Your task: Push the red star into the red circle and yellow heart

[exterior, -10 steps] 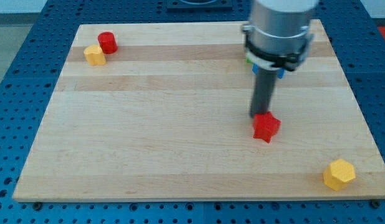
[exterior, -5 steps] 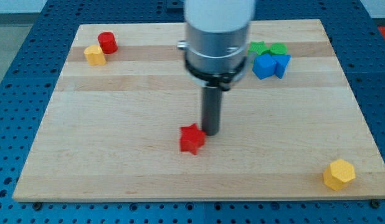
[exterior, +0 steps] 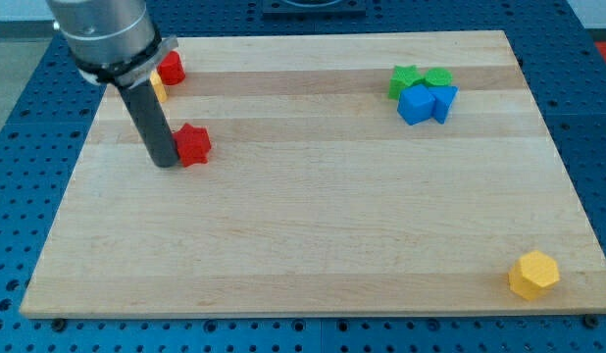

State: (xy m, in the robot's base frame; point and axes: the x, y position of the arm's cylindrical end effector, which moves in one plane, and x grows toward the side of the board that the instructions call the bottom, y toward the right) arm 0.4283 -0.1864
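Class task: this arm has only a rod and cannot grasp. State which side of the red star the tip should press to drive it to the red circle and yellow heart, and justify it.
Press the red star's lower-right side, pushing toward the view's top left. The red circle and yellow heart lie up and left of it. My tip now sits at the star's left edge, so it should probably circle round below first.

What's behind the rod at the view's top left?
The red circle shows beside the rod, partly covered. Only a sliver of the yellow heart shows; the rest is hidden. My tip sits against the red star, on its left in the view.
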